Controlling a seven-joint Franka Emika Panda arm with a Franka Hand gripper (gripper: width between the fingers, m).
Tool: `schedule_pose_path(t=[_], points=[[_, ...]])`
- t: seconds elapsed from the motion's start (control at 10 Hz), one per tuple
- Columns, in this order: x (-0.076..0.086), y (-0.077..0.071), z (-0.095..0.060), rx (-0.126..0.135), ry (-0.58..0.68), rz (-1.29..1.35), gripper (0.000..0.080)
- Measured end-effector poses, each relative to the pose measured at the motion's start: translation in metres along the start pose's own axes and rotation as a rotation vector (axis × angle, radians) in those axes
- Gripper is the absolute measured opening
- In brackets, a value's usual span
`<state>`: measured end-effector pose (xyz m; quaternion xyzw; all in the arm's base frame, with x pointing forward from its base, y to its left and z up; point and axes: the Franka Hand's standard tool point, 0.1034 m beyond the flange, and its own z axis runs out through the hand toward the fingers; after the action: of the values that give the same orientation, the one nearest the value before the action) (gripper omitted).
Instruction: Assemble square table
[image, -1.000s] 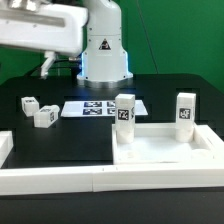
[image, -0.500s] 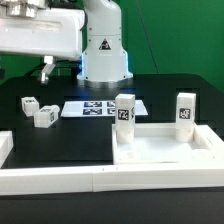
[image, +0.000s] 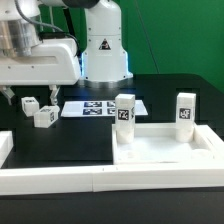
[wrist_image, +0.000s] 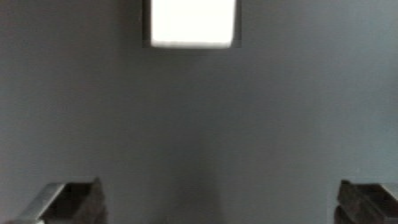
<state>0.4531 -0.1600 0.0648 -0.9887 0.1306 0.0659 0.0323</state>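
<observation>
A black counter (image: 60, 135) lies before a green wall. The white Franka arm (image: 40, 62) rises from its base (image: 103, 50) on the back of the counter and folds forward. Its broad wrist section lies level and the hand points straight down at the counter. The fingers (wrist_image: 68, 203) are spread wide with nothing between them. In the wrist view only their two dark tips show, against bare counter.

The large white plastic square panel with a raised rim (image: 165, 152) lies flat on the counter, well apart from the fingers, toward the exterior view's right. A long white border bar (image: 100, 182) runs along the counter's edge, farther from the fingers than the panel. The flat white marker board (image: 100, 108) lies between the fingers and the panel.

Two short white tagged legs stand upright on the panel. The nearer upright leg (image: 124, 110) is at the corner closest to the fingers, and the farther upright leg (image: 184, 113) is at the next rear corner. Two more lie loose on the counter. The first loose leg (image: 29, 103) is ahead of the fingers, and they do not touch. The second loose leg (image: 44, 116) is just beside it. In the wrist view a blurred white block (wrist_image: 191, 22) sits ahead of the fingers, apart from both tips.
</observation>
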Motion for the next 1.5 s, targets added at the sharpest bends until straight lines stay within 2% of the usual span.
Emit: schedule_pose_path(t=[0.1, 0.2, 0.3, 0.4, 0.5, 0.7, 0.8, 0.9, 1.2, 1.3, 1.4, 1.5], points=[[-0.001, -0.01, -0.004, -0.013, -0.019, -0.002, 0.0649], [-0.007, -0.013, -0.002, 0.006, -0.104, -0.007, 0.0649], [-0.006, -0.013, -0.001, 0.014, -0.16, -0.005, 0.0649], [-0.009, -0.01, 0.004, 0.026, -0.235, -0.008, 0.0649], [-0.011, 0.002, 0.013, 0.029, -0.303, 0.008, 0.0649], [-0.024, 0.021, 0.016, 0.038, -0.511, 0.017, 0.0649], [-0.023, 0.023, 0.019, 0.046, -0.56, 0.03, 0.0649], [-0.025, 0.022, 0.02, 0.077, -0.587, 0.056, 0.0649], [-0.024, 0.021, 0.023, 0.072, -0.583, 0.053, 0.0649], [-0.031, 0.022, 0.03, 0.079, -0.62, 0.059, 0.0649], [-0.044, 0.022, 0.035, 0.101, -0.699, 0.071, 0.0649], [-0.052, 0.019, 0.04, 0.108, -0.757, 0.072, 0.0649]])
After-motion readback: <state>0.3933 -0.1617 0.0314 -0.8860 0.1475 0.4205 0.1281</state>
